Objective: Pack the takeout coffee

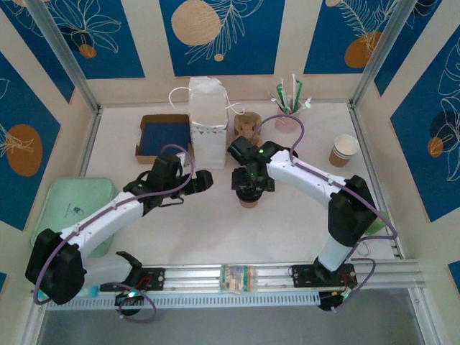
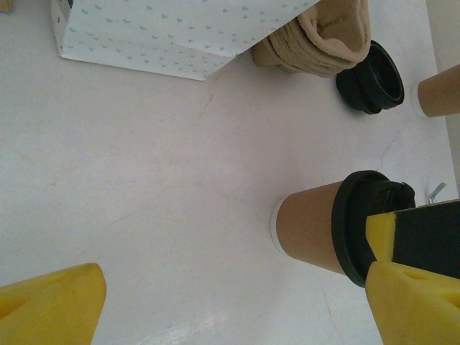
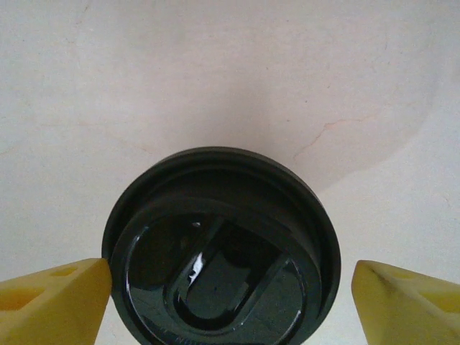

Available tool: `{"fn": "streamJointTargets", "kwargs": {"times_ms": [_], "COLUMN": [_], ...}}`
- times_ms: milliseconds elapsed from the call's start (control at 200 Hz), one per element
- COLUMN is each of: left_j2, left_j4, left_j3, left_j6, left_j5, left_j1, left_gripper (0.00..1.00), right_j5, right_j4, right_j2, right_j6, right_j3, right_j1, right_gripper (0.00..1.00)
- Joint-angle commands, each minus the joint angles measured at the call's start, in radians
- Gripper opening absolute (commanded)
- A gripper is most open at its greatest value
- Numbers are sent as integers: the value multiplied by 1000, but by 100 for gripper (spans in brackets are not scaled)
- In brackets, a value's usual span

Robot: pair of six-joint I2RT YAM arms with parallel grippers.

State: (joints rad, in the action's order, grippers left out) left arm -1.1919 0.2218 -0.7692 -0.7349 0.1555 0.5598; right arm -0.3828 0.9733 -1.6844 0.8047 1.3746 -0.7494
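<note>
Takeout coffee (image 1: 248,200) stands up straight on the white table (image 1: 201,237), near the middle. It is a little in front of the tall white paper bag (image 1: 208,115) and does not touch it. I see its brown side (image 2: 309,226) from my left wrist camera, and its black lid (image 3: 223,251) is on top.

My right gripper (image 3: 230,305) hangs just above the cup and points down. Its yellow fingers (image 3: 54,302) are spread wide, one on each side of the lid. One finger looks like it touches the lid's edge. The other has a gap beside it, so the cup is not squeezed.

My left gripper (image 1: 203,180) is well above the table, just left of the cup. Its fingers (image 2: 50,305) are spread wide too, with bare table between them.

Some loose black lids (image 2: 374,79) lie farther back. A stack of open paper cups (image 1: 345,149) stands well off to the right.
</note>
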Motion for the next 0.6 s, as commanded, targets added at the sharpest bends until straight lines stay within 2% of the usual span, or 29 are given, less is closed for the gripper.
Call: {"fn": "streamJointTargets", "kwargs": {"times_ms": [0, 195, 370, 595], "left_j2": [23, 24, 30, 38], "left_j4": [-6, -15, -16, -12], "left_j3": [14, 19, 21, 26], "left_j6": [-11, -14, -15, -17], "left_j5": [6, 13, 18, 16], "left_j1": [-13, -16, -17, -17], "left_gripper": [93, 93, 93, 93], "right_j5": [5, 9, -5, -19], "right_j4": [15, 15, 32, 38], "right_j2": [-20, -15, 4, 27], "right_j6": [9, 12, 21, 28], "right_j3": [9, 5, 20, 16], "right_j1": [-7, -12, -24, -30], "right_gripper": [86, 83, 89, 90]}}
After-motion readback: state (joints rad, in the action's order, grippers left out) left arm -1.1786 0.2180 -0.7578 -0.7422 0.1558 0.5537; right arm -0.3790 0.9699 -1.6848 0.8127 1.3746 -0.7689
